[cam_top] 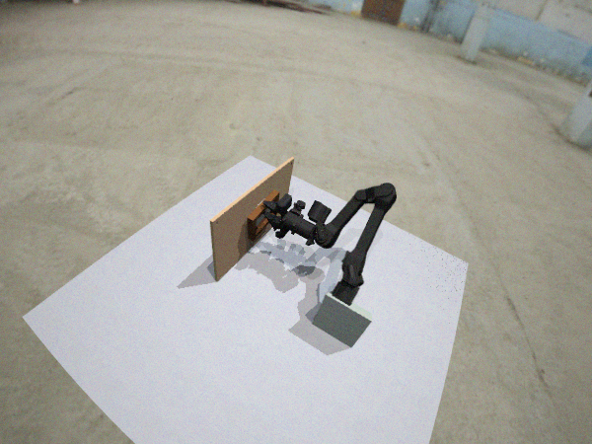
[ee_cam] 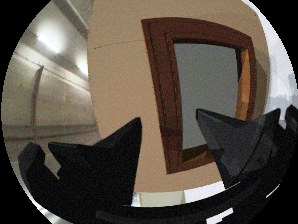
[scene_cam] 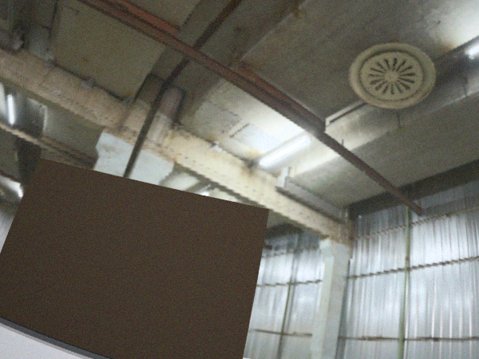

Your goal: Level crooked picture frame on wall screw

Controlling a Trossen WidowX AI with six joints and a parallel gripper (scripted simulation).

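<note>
The brown picture frame [cam_top: 256, 214] [ee_cam: 161, 75] hangs on the tan upright board [cam_top: 228, 232] [ee_cam: 117, 85]. The wrist view is turned, with up toward its left. There the frame's upper bar slants slightly against the board's edge and appears closer to it at the top of the picture. My gripper [cam_top: 264, 208] [ee_cam: 169, 117] is open at the frame, one fingertip on each side of the upper bar in the wrist view. Contact cannot be told. The screw and notched strip are hidden. The exterior view shows only the board's back [scene_cam: 136, 263].
The arm [cam_top: 340, 222] reaches from its base beside a grey-green block [cam_top: 340, 321] to the board, all on a white mat [cam_top: 197, 365]. A dark wrist camera housing [cam_top: 320, 211] sits above the forearm. The board's top edge rises above the frame.
</note>
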